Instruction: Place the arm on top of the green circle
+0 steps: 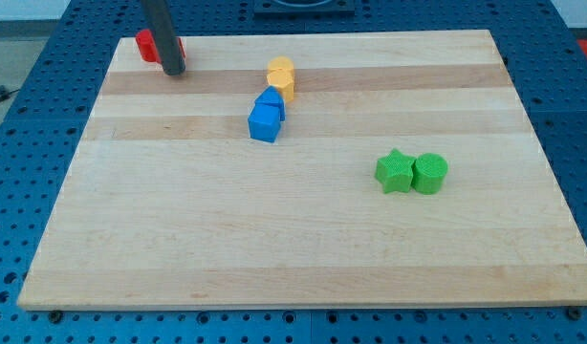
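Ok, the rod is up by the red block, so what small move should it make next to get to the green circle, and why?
Probably slide my tip toward the view's lower right, heading for the green circle. My tip sits at the view's top left beside the red block, far from the circle. I'd pass below the blue blocks and approach from the view's right, since the green star touches the circle's left side.

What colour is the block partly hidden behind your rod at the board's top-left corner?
Red. The block sits just behind my tip in the camera view; its shape is too hidden to tell.
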Controlling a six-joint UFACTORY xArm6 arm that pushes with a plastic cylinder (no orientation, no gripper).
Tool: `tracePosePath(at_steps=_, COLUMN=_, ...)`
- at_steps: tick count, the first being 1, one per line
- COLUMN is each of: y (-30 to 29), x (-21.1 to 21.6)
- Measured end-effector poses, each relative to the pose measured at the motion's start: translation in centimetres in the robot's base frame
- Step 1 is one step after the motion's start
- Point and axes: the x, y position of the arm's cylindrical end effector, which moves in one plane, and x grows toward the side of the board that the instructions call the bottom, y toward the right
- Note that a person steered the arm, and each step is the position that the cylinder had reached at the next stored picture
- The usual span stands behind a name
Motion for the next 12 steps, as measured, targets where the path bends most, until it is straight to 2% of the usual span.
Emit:
tracePosePath(at_steps=1, y=1.0, x=1.9)
tracePosePath(at_steps=4, y=6.1, x=2.0)
tracePosePath(at_steps=9, y=7.3, x=1.8)
tracePosePath(at_steps=11, y=8.6, x=-2.8)
tracePosePath(at_steps=12, y=12.8, x=-4.0)
